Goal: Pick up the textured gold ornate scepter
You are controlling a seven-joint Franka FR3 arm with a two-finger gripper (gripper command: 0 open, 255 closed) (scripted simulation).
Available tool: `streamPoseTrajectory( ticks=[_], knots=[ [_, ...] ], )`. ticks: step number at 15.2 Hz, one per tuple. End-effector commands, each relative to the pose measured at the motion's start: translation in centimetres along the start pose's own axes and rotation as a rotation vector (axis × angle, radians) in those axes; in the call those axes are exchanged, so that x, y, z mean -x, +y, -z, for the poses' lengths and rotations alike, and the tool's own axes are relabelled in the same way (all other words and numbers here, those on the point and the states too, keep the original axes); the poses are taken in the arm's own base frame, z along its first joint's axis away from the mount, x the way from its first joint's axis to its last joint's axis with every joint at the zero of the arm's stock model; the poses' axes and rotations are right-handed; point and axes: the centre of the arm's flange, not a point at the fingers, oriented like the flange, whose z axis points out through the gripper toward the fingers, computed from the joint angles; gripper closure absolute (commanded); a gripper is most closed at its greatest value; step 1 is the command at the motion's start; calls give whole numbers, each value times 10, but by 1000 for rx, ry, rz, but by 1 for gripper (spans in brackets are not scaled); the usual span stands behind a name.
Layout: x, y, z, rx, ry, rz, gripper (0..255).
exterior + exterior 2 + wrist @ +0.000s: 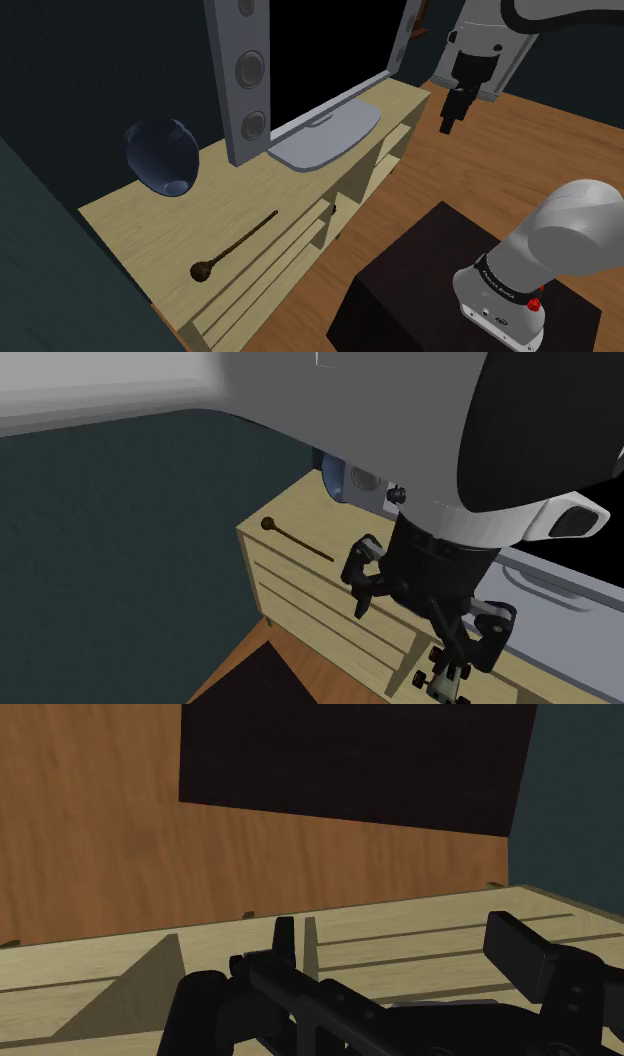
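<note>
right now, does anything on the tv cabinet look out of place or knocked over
Nothing looks spilled or broken. The one oddity is the scepter, lying flat and slantwise on the wooden cabinet top, apart from the dark glossy vase. It reads dark brown here rather than gold.

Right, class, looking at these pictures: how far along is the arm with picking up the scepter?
Done: nothing yet; the scepter lies flat on the pale cabinet top, untouched. In hand: the gripper is open and empty, up at the shoulder view's upper right, by the cabinet's end and well apart from the scepter. Left: travel over the scepter, come down, close on its shaft and lift.
</note>
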Motion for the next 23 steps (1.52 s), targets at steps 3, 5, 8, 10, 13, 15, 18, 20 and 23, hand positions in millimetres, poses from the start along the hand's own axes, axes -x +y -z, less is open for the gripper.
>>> streamPoseTrajectory(
  ticks=[3, 5, 8, 10, 13, 15, 18, 20, 23],
  knots=[
    [3, -20, -14, -13, 6, -60, 0],
    [5, -40, -29, -25, 12, -119, 0],
    [5, -71, -50, -44, 21, -209, 0],
    [3, -92, -63, -57, 27, -269, 0],
    [-1, -124, -83, -76, 36, -358, 0],
    [-6, -144, -96, -88, 42, -418, 0],
    [-16, -175, -115, -107, 51, -508, 0],
    [-24, -195, -127, -120, 56, -568, 0],
    [-39, -225, -145, -139, 65, -657, 0]
  ],
)
